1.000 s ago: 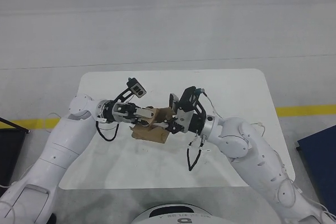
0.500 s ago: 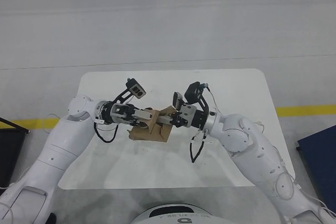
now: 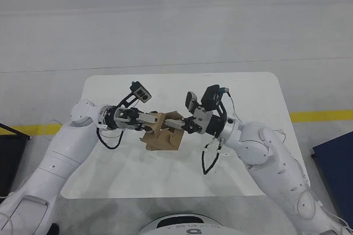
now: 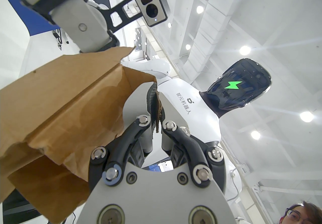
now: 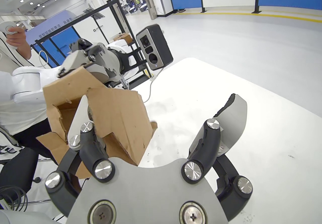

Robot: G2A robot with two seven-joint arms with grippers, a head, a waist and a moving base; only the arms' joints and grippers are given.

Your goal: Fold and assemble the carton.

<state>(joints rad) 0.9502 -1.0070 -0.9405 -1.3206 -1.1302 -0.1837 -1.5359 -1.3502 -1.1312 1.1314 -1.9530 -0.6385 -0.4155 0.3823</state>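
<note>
Taking box shape mid-frame — the carton (image 3: 163,140) has tilted up; left gripper (image 3: 155,121) pinches its edge, right gripper (image 3: 176,124), spread wide, presses a flap.

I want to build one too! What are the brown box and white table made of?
The carton looks like matte brown corrugated cardboard: its cut edges look rough and layered. The table seems a smooth white coated board or plastic; hard to tell.

white table (image 3: 135,170), grey floor (image 3: 176,35), yellow line (image 3: 329,116)
</note>
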